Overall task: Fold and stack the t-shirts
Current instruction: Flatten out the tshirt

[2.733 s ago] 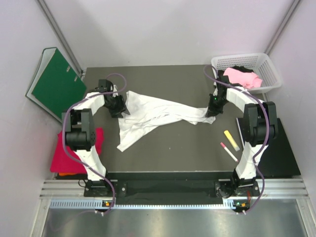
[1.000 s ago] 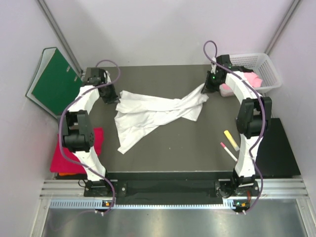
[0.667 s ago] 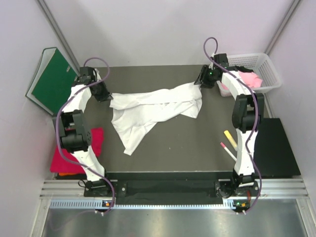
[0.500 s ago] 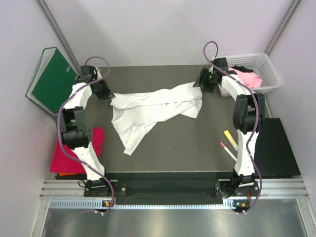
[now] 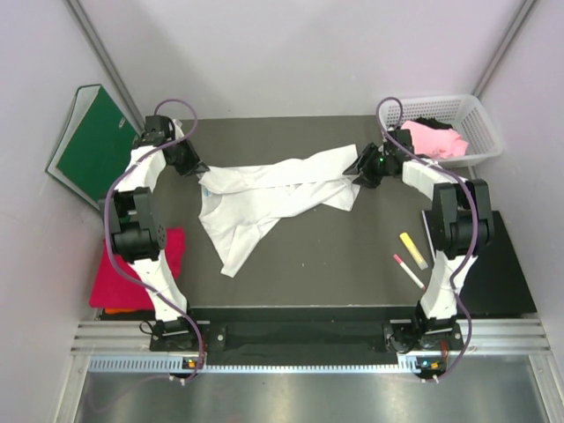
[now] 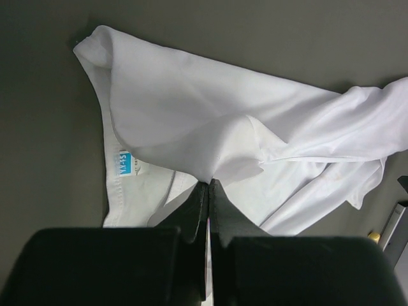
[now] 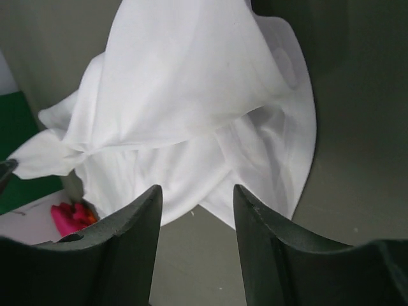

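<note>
Pinching a raised fold of the white t-shirt [image 6: 191, 115], the left end effector [image 6: 208, 185] has its fingers pressed together on the cloth. The right end effector [image 7: 196, 197] stands with fingers apart at the shirt's other end (gripping nothing). The shirt lies rumpled across the far half of the tabletop [image 5: 335, 256], between the arms.

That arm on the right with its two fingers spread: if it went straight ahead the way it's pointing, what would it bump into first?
Most likely the white t-shirt. The right gripper stands open and aims straight at its bunched cloth; how near it is, the pictures don't settle.
</note>
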Available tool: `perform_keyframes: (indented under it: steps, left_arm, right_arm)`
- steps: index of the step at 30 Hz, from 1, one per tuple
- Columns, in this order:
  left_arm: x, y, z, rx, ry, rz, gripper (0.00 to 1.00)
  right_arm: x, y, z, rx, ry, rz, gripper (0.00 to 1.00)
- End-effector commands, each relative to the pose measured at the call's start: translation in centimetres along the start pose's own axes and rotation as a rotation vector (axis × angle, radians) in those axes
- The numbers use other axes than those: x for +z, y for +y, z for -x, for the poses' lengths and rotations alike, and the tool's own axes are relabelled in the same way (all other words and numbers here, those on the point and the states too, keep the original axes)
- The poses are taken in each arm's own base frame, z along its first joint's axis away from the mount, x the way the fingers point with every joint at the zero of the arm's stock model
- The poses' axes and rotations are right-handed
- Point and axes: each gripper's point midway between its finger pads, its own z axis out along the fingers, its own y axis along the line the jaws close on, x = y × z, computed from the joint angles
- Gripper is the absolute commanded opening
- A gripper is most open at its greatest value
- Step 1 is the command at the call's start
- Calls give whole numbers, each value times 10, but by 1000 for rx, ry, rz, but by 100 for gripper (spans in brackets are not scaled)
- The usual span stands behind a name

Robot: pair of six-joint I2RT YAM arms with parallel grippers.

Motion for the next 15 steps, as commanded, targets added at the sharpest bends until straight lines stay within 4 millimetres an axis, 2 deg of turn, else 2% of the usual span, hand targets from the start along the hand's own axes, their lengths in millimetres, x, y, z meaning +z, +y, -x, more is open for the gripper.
perform_keyframes:
  steps: [1,5,10,15]
  left_arm:
    - [-3,-11,10,19,-30,-42,0]
    - [-2,-10,8,28,-25,-41,0]
    - [-3,-8,7,35,-23,-34,0]
    - [-5,-7,9,45,-25,-27,0]
  right_arm:
    - [1,43,0,116,-21,211,47]
    - [24,46,-6,228,-2,263,45]
    - [48,54,-1,290,1,297,44]
    - [68,46,-12,361,60,235,42]
